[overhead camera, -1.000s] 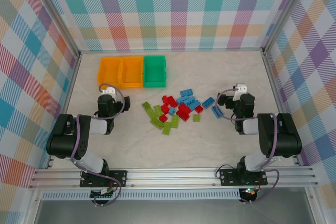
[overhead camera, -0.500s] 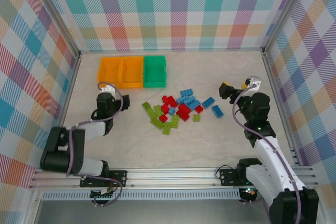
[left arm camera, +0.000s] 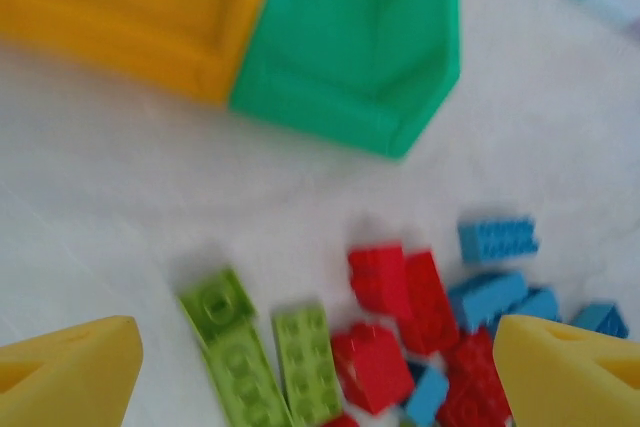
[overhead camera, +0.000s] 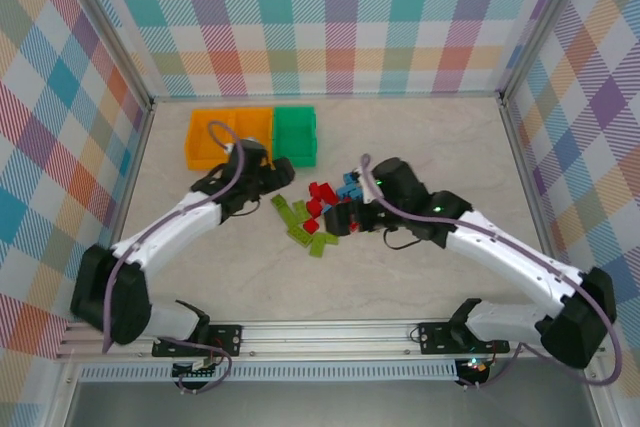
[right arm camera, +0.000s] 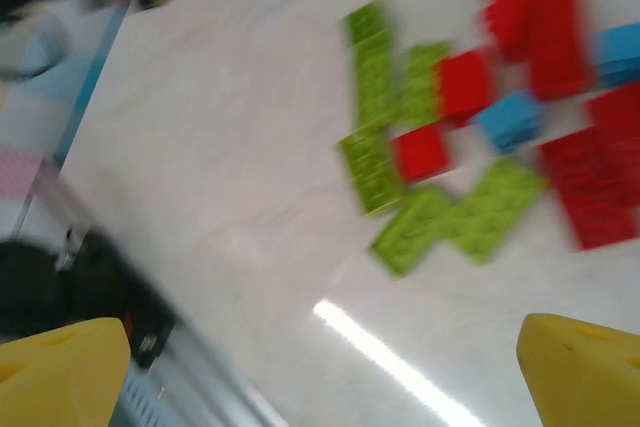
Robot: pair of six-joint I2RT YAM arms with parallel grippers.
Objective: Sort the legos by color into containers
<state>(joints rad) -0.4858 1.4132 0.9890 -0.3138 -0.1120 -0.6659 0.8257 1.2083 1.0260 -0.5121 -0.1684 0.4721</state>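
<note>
Now, containers (overhead camera: 193, 143): I see two orange and one green, joined, by the tabletop's (overhead camera: 420, 137) far edge, left of middle.
Left gripper (overhead camera: 272, 175): jaws spread wide, empty, beside the pile's left.
Legos (overhead camera: 300, 234): heaped mid-tabletop.
Right gripper (overhead camera: 343, 215): jaws wide apart, empty, over the pile.

Holding both white-and-black jointed arms (overhead camera: 175, 227) stretched inward toward each other; hanging the left yellow-tipped claw (overhead camera: 283, 169) and the right yellow-tipped claw (overhead camera: 338, 217) with jaws spread wide, gripping nothing.
</note>
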